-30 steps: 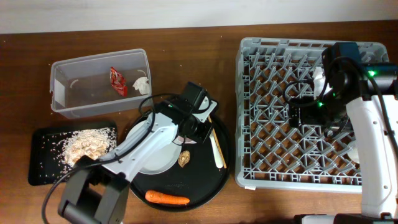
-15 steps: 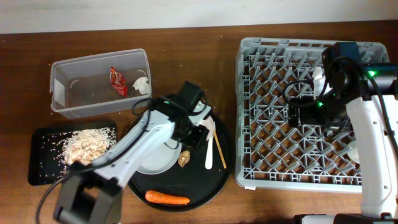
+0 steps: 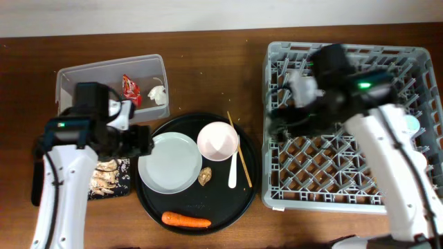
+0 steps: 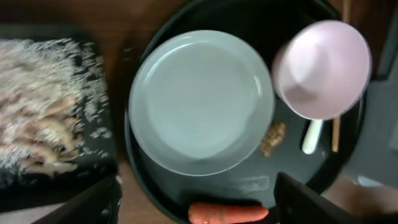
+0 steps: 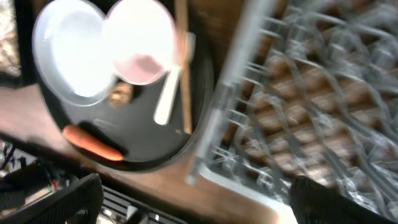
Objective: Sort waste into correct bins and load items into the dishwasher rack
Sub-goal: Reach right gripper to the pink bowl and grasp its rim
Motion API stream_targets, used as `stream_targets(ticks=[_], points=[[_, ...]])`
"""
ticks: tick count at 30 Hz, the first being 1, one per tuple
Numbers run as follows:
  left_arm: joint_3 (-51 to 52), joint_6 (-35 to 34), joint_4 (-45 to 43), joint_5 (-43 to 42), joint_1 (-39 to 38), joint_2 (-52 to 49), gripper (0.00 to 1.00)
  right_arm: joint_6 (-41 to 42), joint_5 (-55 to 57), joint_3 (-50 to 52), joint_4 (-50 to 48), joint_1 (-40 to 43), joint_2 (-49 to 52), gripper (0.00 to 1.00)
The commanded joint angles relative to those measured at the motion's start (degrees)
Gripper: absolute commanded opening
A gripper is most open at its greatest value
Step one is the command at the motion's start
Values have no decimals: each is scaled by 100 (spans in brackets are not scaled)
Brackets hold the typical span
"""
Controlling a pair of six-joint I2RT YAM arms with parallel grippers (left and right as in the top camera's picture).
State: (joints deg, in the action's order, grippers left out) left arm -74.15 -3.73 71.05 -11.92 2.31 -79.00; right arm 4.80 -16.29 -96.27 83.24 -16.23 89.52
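The grey plate (image 3: 168,163) and the white-pink bowl (image 3: 218,140) lie on the round black tray (image 3: 228,207), with the white fork (image 3: 235,169), a chopstick (image 3: 239,149), the brown lump (image 3: 205,176) and the carrot (image 3: 186,220). My left gripper (image 3: 138,138) hangs open and empty at the tray's left edge. In the left wrist view the plate (image 4: 201,102) and the carrot (image 4: 228,213) lie below the left gripper (image 4: 198,205). My right gripper (image 3: 282,117) is open and empty over the left part of the dishwasher rack (image 3: 346,187). The right wrist view shows the bowl (image 5: 140,40) and the rack (image 5: 311,93).
The clear tub (image 3: 76,97) at the back left holds the red wrapper (image 3: 131,90) and the white tissue (image 3: 158,95). The shallow black tray (image 3: 41,200) with beige scraps (image 3: 107,176) lies partly under my left arm. A light-blue cup (image 3: 412,124) sits at the rack's right side.
My left gripper has opened and drawn back to the left off the round tray, uncovering the bowl. My right arm has swung left across the rack to its left side.
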Motion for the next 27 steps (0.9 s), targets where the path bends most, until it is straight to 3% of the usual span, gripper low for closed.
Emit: stream_targets(ticks=[1,7,15,20,24,27], points=[[28,9,17,-22,254,17,79,459,-4,-37,-361,-824,516,98],[76,9,15,-24,247,17,80,1464,844,-37,-892,-1582,1635,98],[369,7,-59,-24,247,17,80,1974,841,-37,-1593,-1714,2942,82],[461,7,-177,-26,247,17,80,1976,844,-37,-1762,-1714,3370,67],[466,7,-186,-26,247,17,80,2146,866,-39,-1792,-1714,3462,45],[466,7,-201,-26,247,17,80,2146,866,-42,-1777,-1707,3456,39]])
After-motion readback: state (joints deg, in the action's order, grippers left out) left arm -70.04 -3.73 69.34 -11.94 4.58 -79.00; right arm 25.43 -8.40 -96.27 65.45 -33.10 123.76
